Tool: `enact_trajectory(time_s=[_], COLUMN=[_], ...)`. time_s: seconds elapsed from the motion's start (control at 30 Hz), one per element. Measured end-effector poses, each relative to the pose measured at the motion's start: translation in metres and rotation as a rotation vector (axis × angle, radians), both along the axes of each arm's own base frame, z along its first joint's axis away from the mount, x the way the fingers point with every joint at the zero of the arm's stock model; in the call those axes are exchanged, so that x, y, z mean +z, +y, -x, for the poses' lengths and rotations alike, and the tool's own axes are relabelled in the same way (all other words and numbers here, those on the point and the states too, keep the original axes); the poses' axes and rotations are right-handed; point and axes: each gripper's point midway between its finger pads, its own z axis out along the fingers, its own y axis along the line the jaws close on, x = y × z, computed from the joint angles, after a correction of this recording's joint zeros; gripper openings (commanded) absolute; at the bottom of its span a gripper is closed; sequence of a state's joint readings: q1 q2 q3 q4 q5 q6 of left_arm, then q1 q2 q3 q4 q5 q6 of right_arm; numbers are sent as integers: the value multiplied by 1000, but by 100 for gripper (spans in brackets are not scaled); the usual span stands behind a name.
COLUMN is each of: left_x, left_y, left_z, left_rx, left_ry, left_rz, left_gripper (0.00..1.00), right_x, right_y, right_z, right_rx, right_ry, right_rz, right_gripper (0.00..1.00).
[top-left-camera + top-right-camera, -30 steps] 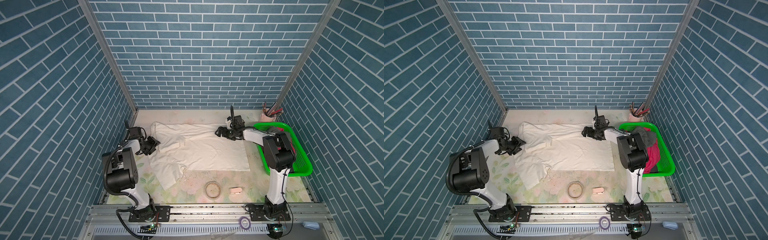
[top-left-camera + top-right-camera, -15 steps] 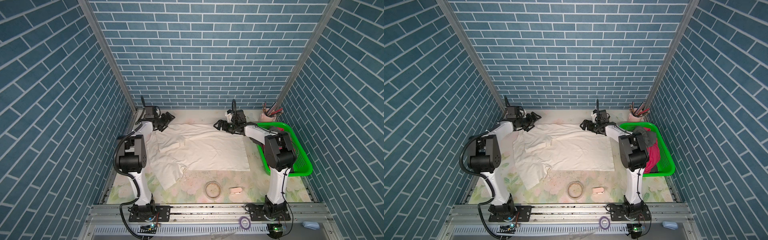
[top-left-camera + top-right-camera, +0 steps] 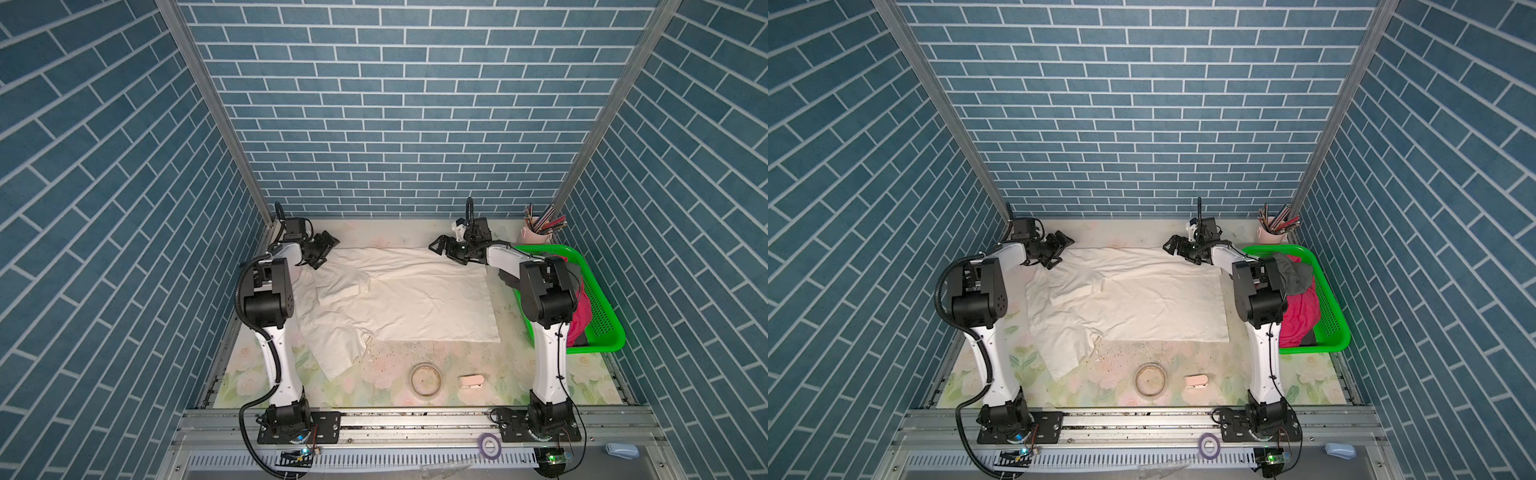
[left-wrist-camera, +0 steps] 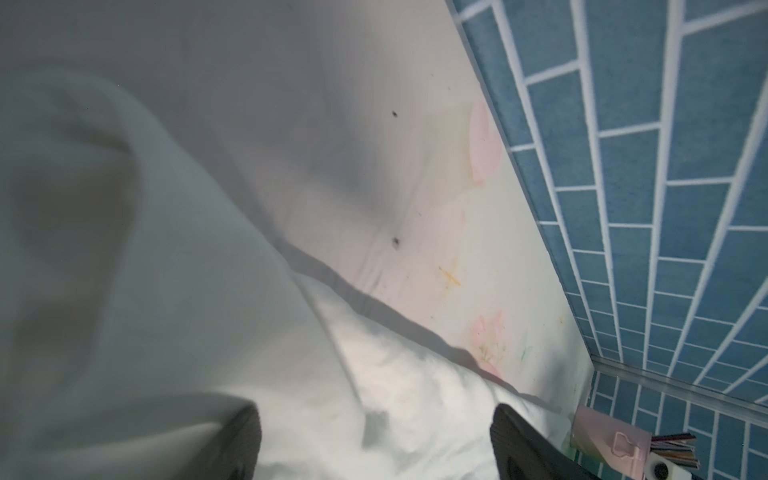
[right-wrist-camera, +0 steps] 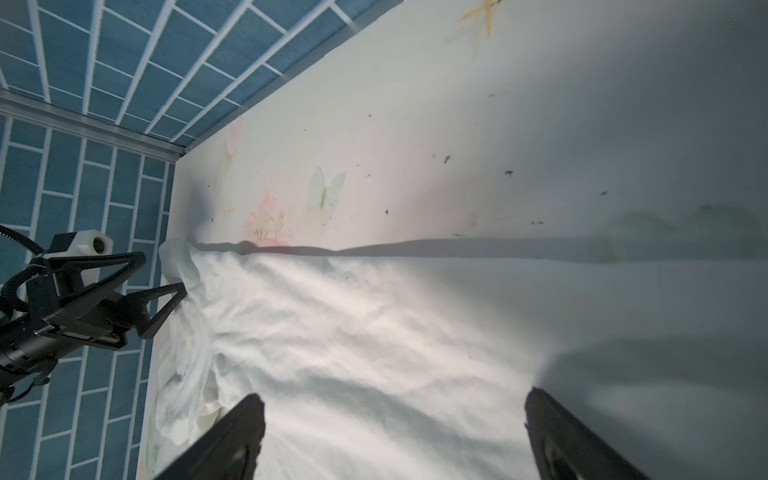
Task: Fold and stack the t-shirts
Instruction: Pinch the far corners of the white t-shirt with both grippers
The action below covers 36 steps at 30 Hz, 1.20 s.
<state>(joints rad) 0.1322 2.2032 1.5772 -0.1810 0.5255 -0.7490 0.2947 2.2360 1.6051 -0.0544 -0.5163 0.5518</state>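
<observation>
On the flowered table [image 3: 395, 232] the cream shirt [image 3: 415, 299] lies spread and mostly flat. One sleeve is folded in over the body on the left, and another flap trails toward the near left. The left claw [image 3: 326, 250] sits at the shirt's far left corner with its jaws wide and nothing between them (in the right wrist view one fingertip [image 5: 176, 289] is right at the bunched corner; touching or not, cannot tell). The right claw [image 3: 441, 249] hangs over the far right corner, jaws wide too and empty, with cloth showing below its fingers. The green basket [image 3: 598, 347] at the table's right edge holds a grey shirt [image 3: 1293, 274] draped over a magenta shirt [image 3: 1302, 318].
</observation>
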Motion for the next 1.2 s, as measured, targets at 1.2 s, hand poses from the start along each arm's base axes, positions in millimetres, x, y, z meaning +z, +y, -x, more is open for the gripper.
enact_trajectory(time_s=[1.2], left_x=[97], left_y=[19], left_z=[-19], left_rx=[-19], left_ry=[-107], left_rz=[-126], left_gripper=[89], right_x=[60], right_y=[-50], right_z=[-29], right_rx=[-97], right_ry=[-64], right_rz=[137], right_gripper=[99])
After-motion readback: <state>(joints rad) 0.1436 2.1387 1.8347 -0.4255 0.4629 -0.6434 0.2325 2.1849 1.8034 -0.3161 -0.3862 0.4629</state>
